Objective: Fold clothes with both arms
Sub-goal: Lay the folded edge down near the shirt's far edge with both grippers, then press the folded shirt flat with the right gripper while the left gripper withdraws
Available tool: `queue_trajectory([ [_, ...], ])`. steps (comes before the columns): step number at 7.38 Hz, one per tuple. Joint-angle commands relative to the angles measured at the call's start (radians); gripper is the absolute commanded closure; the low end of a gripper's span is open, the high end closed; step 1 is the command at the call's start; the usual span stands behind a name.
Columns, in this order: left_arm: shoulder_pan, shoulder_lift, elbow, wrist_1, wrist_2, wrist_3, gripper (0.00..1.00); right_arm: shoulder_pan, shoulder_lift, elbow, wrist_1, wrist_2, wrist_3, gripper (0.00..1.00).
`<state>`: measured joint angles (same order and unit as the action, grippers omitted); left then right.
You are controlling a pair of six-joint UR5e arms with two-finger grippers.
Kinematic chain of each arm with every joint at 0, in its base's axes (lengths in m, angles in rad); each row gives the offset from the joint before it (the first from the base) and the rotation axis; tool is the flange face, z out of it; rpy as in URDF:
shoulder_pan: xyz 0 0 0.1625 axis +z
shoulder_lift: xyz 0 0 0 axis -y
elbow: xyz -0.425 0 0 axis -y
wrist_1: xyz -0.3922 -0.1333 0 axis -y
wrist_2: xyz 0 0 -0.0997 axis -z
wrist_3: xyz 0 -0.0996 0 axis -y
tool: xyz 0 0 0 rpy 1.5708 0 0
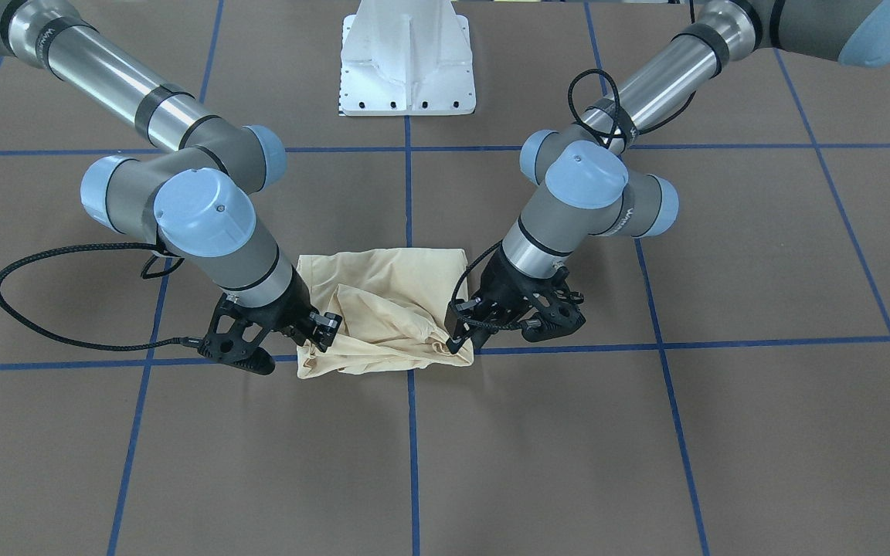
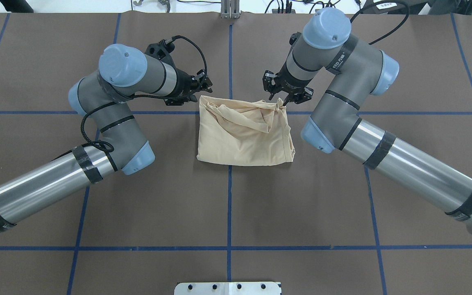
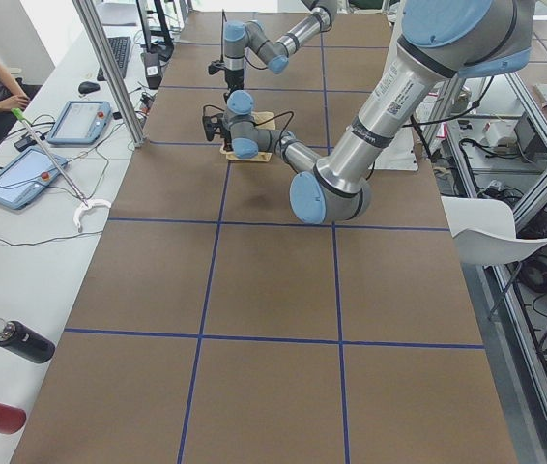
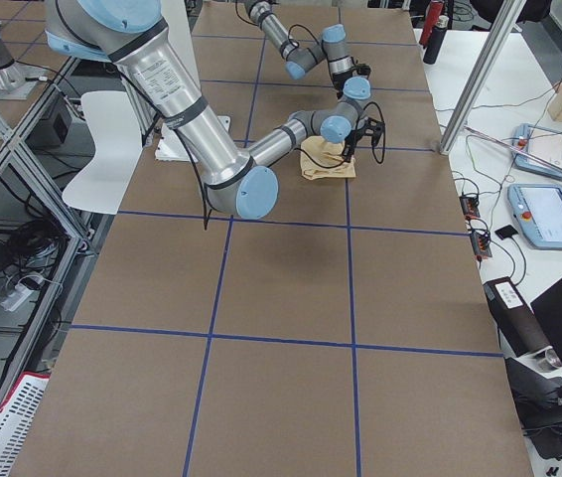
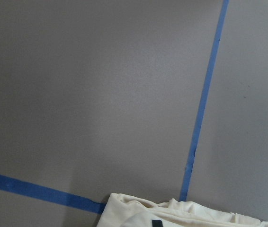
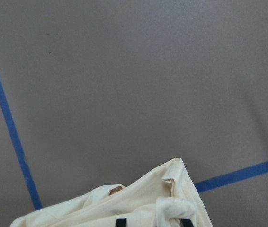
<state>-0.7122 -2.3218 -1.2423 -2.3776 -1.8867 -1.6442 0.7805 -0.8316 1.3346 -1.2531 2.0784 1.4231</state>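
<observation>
At far corners of T-shirt (image 2: 244, 139): left end effector (image 1: 458, 340) jaws apart; right end effector (image 2: 280, 100) jaws apart, astride fabric.

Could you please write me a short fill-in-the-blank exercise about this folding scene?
The T-shirt lies on a table marked with ___ tape lines.
Seen from the robot, the left tool is at the T-shirt's far ___ corner.
The right tool is at its far ___ corner.
The robot's base is ___.
Missing words: blue; left; right; white.
</observation>
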Motion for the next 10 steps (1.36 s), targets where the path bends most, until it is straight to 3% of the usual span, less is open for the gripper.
queue_trajectory([
  [1, -0.055, 0.005, -0.003, 0.038, -0.053, 0.012, 0.01, 0.013, 0.046, 0.003, 0.0, 0.005, -0.009, 0.0],
  [4, -0.107, 0.163, -0.185, 0.095, -0.121, 0.114, 0.01, -0.05, 0.068, 0.096, -0.035, 0.0, -0.053, 0.01],
  [6, -0.159, 0.196, -0.27, 0.196, -0.163, 0.193, 0.01, -0.197, 0.074, 0.21, -0.257, -0.143, -0.041, 0.01],
  [8, -0.161, 0.214, -0.276, 0.201, -0.163, 0.222, 0.01, -0.253, 0.084, 0.155, -0.275, -0.188, -0.047, 0.01],
  [10, -0.184, 0.214, -0.279, 0.201, -0.182, 0.222, 0.01, -0.25, 0.143, 0.021, -0.247, -0.193, -0.068, 0.02],
])
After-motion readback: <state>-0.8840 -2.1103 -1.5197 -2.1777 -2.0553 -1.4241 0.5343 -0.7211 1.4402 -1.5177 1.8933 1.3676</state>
